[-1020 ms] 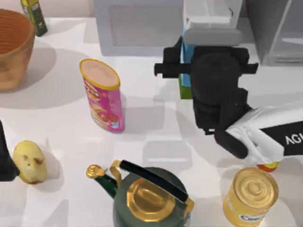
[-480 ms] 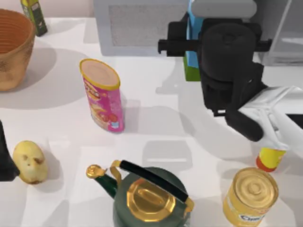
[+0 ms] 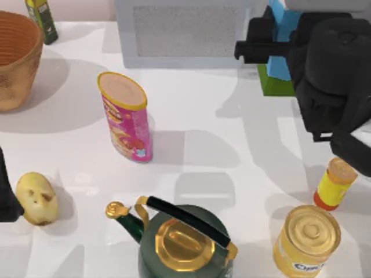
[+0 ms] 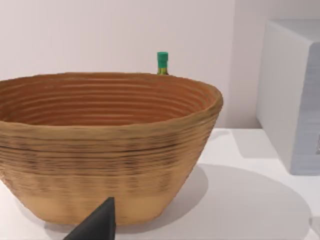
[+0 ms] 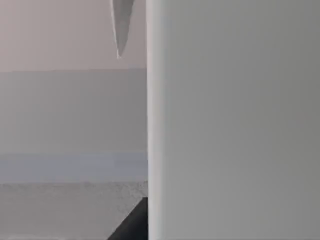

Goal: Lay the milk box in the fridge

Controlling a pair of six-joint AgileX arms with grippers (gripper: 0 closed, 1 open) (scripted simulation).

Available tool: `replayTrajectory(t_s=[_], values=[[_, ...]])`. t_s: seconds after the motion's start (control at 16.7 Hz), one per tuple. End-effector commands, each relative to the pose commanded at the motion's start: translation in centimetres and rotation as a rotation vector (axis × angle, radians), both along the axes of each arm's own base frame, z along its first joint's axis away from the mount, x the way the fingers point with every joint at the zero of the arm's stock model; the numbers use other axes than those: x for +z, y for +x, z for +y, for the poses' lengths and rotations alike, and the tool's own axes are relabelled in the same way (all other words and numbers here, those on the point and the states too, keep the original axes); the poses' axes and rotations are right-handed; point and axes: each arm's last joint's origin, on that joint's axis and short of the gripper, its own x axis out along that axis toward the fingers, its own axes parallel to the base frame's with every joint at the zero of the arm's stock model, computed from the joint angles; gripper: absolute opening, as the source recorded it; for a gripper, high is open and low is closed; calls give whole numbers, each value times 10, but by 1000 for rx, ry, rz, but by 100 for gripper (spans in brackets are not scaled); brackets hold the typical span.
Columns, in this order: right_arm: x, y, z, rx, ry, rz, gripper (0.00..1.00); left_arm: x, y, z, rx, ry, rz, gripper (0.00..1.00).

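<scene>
Hanging at the top right of the top view, the tall light blue milk box with its green band at the base is tilted above the white desk, held in our right gripper, whose black fingers pinch it from either side. The box casts a shadow on the desk near the front corner of the white microwave, which stands just to its left along the far edge. In the right wrist view a broad pale surface of the milk box stands close before the camera.

Our black right arm comes in from the right edge. Below it on the desk stands a small yellow bottle with an orange cap, and nearer the front a golden tin can. A dark green kettle with a gold lid and black handle sits at the front middle. A pink crisps tube with a yellow rim stands upright left of centre, well apart from the milk box.

On the left side lie a yellow potato and a woven brown basket, with a green-and-yellow bottle behind the basket. Our left gripper is parked at the left edge beside the potato; we cannot tell whether its fingers are spread or together. The left wrist view faces the basket, with the bottle's green cap above its rim.
</scene>
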Motion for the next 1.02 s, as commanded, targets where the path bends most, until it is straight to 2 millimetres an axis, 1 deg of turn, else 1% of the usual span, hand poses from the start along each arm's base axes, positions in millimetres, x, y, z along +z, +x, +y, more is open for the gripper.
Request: replayTrajectory(t_s=[0.12, 0.24, 0.36, 0.42, 0.54, 0.72, 0.84, 1.02], values=[[13, -17, -32, 1, 7, -8, 0, 0, 0, 0, 0, 0, 0, 100], [22, -40, -67, 0, 13, -19, 0, 0, 0, 0, 0, 0, 0, 100], [23, -67, -100, -1, 16, -32, 0, 0, 0, 0, 0, 0, 0, 100], [21, -82, -115, -2, 17, -39, 0, 0, 0, 0, 0, 0, 0, 100], [10, -110, -141, -4, 15, -53, 0, 0, 0, 0, 0, 0, 0, 100], [-17, -146, -166, -6, 5, -72, 0, 0, 0, 0, 0, 0, 0, 100], [-38, -162, -176, -7, -4, -82, 0, 0, 0, 0, 0, 0, 0, 100], [-67, -174, -184, -6, -20, -87, 0, 0, 0, 0, 0, 0, 0, 100]])
